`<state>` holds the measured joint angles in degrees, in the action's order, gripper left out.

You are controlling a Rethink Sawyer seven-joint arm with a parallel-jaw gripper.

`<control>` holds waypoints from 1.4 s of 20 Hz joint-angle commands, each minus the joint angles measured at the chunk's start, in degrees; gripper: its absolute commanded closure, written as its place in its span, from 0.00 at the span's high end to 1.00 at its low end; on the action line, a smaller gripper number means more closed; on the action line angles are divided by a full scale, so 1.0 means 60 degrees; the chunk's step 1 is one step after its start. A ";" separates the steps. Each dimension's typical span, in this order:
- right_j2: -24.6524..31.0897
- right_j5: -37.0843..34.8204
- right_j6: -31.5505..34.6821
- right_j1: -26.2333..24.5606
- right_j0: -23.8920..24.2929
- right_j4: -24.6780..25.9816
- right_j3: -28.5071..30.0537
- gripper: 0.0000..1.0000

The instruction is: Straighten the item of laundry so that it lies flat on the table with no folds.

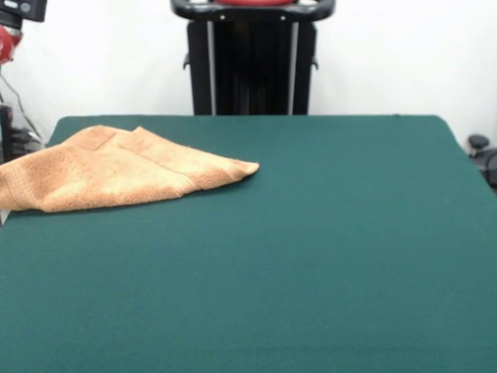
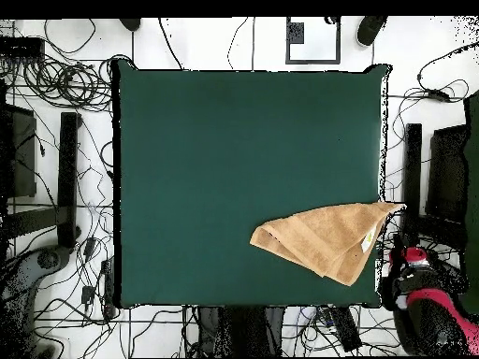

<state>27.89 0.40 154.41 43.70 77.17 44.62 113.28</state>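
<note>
The item of laundry (image 1: 116, 171), a light orange-tan towel, lies folded over itself into a rough triangle at the far left of the table (image 1: 311, 256). Seen from overhead, the towel (image 2: 327, 238) sits near the table's (image 2: 234, 140) lower right corner, with one tip reaching the right edge. A small white label shows on its right part. The red and black arm (image 2: 416, 294) is off the table, just beyond that corner and close to the towel's tip. The gripper itself cannot be made out.
The black pedestal (image 1: 252, 62) stands behind the table's far edge. Cables (image 2: 56, 79) cover the floor around the table. Black stands (image 2: 67, 178) flank the table on both sides.
</note>
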 commanded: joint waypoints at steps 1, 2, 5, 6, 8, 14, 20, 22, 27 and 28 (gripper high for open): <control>0.0520 0.0704 0.0069 -0.0830 -0.0561 0.0406 0.0926 1.00; 0.0414 0.0813 0.0115 -0.0895 -0.0650 0.0392 0.0910 1.00; -0.0271 0.1420 0.0385 -0.1052 -0.1232 0.0276 0.0855 1.00; -0.0399 0.1509 0.0426 -0.1081 -0.1347 0.0229 0.0857 1.00; -0.0790 0.1845 0.0540 -0.1153 -0.1684 0.0108 0.0852 1.00; -0.1428 0.2513 0.0589 -0.1479 -0.2253 -0.0066 0.0625 1.00; -0.0541 0.1662 0.0289 -0.1435 -0.1588 0.0239 0.0480 1.00; 0.0056 0.1127 -0.0001 -0.1650 -0.1166 0.0383 0.0264 1.00; 0.0766 0.0418 -0.0491 -0.2010 -0.0681 0.0408 -0.0061 1.00; 0.0754 0.0425 -0.0494 -0.2002 -0.0695 0.0379 -0.0060 1.00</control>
<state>24.32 12.63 154.41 35.63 73.34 44.60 113.69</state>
